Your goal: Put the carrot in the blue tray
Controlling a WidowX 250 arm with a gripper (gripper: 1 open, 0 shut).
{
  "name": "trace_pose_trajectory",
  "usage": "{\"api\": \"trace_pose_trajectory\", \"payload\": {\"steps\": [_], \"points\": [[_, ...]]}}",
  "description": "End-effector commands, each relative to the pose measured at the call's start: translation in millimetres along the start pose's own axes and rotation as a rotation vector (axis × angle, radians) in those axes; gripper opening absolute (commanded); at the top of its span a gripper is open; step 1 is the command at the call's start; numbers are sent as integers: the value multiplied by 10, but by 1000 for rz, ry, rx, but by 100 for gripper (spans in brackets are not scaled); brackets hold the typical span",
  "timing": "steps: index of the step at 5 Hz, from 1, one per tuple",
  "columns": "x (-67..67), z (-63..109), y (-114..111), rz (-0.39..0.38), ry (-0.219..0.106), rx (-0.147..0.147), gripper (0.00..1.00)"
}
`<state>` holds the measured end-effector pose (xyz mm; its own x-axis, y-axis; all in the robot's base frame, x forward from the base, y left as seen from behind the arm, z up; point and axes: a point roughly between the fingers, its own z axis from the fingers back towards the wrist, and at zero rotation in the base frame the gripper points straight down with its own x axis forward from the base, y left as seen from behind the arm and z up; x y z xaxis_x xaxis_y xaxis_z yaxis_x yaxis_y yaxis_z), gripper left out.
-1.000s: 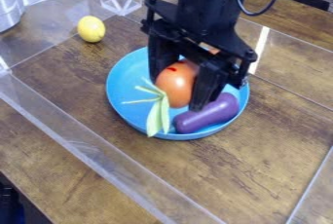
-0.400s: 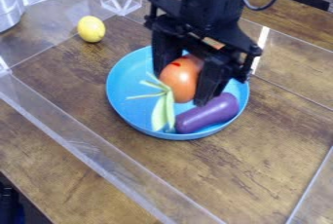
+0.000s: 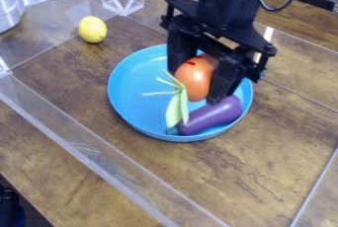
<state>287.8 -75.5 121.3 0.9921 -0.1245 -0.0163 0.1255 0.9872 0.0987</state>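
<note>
Gripper: the black gripper point(image 3: 200, 74) reaches in from the far side, pointing down over the tray, its fingers closed around the orange body of the carrot, only as wide apart as the toy makes them.
Carrot: the small orange carrot point(image 3: 197, 77) is in that grip, over the right half of the tray, pale green leaves point(image 3: 177, 108) trailing toward the near side. Whether its lowest part touches the dish cannot be told from here.
Blue tray: a round, shallow, bright blue tray point(image 3: 126, 85) on the brown wooden table point(image 3: 73, 89), beneath the carrot.
Eggplant: a purple toy eggplant point(image 3: 212, 116) lies in the near right part of the tray, just beside the carrot's leaves.
Lemon: a yellow lemon point(image 3: 93, 30) sits on the table, beyond the tray to the far left.
Step in hand: placing, it seems; the carrot looks to be already over its goal.
Next move: lower it if any gap remains, open the fingers, then lift straight up without snagging leaves or nudging the eggplant.
</note>
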Motion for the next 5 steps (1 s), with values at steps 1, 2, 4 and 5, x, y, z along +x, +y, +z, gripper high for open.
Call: {"api": "trace_pose_trajectory", "payload": {"steps": [1,2,4,5], "points": [[113,164,101,27,-59,-7,0],[173,103,182,40,-50,-6,0],[269,-2,303,65,-36,-5,0],[324,-49,308,65,-37,-9,0]]}}
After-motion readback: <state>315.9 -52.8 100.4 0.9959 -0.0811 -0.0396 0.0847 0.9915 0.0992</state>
